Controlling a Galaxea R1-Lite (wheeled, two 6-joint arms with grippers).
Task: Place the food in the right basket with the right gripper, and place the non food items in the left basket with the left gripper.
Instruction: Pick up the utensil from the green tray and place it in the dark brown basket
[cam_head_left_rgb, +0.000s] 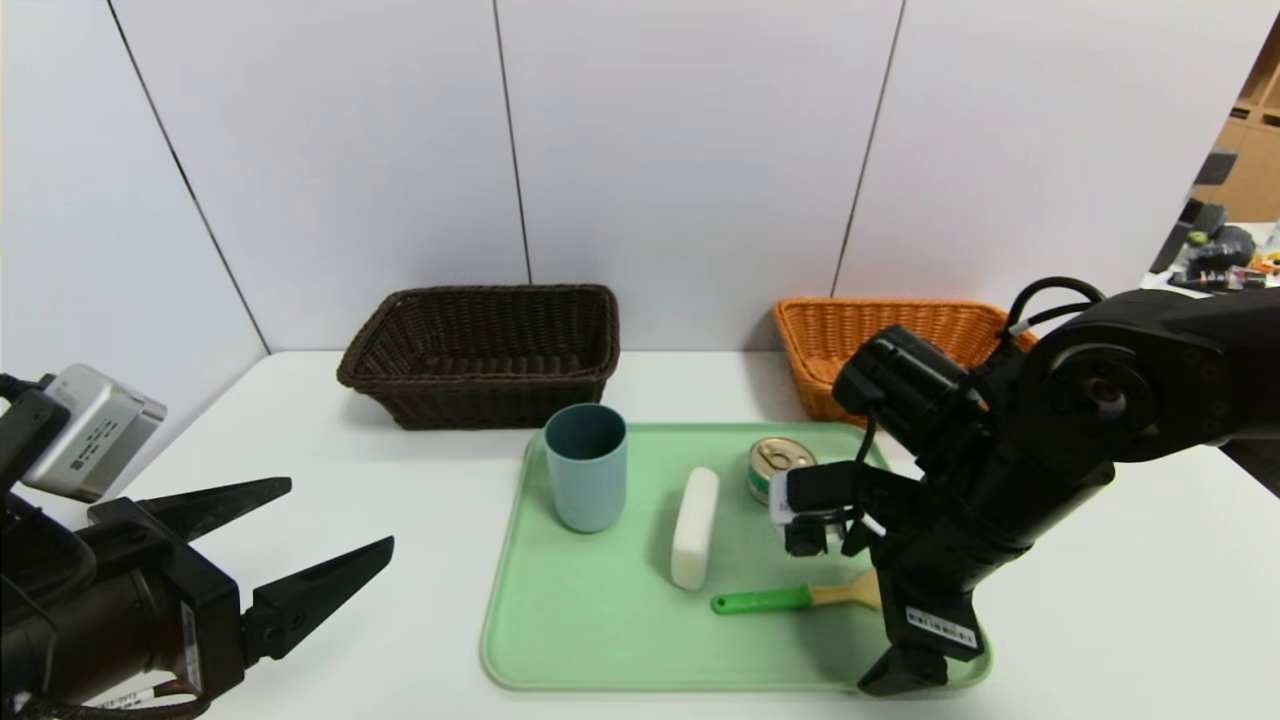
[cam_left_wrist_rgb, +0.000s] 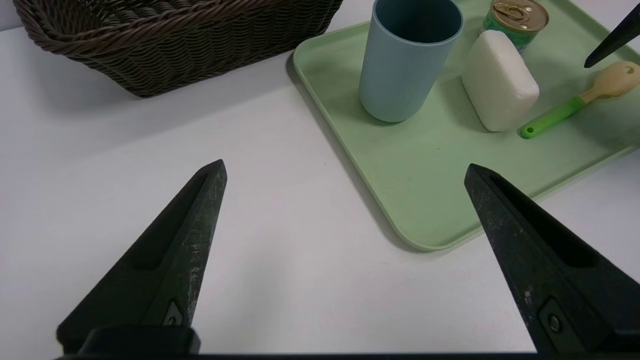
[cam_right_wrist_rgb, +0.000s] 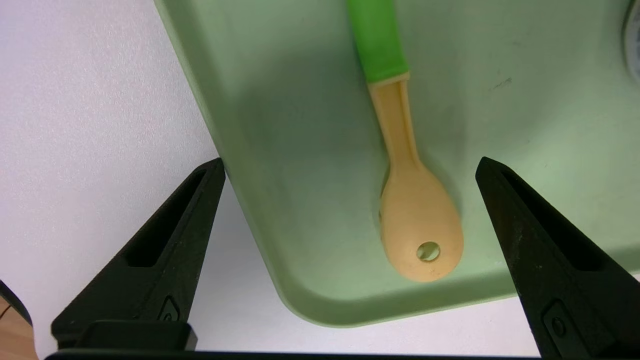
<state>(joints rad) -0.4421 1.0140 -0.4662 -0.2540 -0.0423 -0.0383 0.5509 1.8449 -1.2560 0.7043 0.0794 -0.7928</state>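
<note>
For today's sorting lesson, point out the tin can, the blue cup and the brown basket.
tin can (cam_head_left_rgb: 780, 457), head view, on its gold lid.
blue cup (cam_left_wrist_rgb: 402, 75), left wrist view, on its outer wall.
brown basket (cam_head_left_rgb: 480, 385), head view, on its front wall.

Before me stands a white table (cam_head_left_rgb: 400, 500), its far edge meeting a wall (cam_head_left_rgb: 690, 150) of pale panels split by thin dark seams. The wall turns along the table's left edge too. Light falls evenly, with soft shadows on the tabletop. Past the wall's right end I see wooden shelves (cam_head_left_rgb: 1255, 150) and a cluttered surface (cam_head_left_rgb: 1225, 262) with small dark items.
</note>
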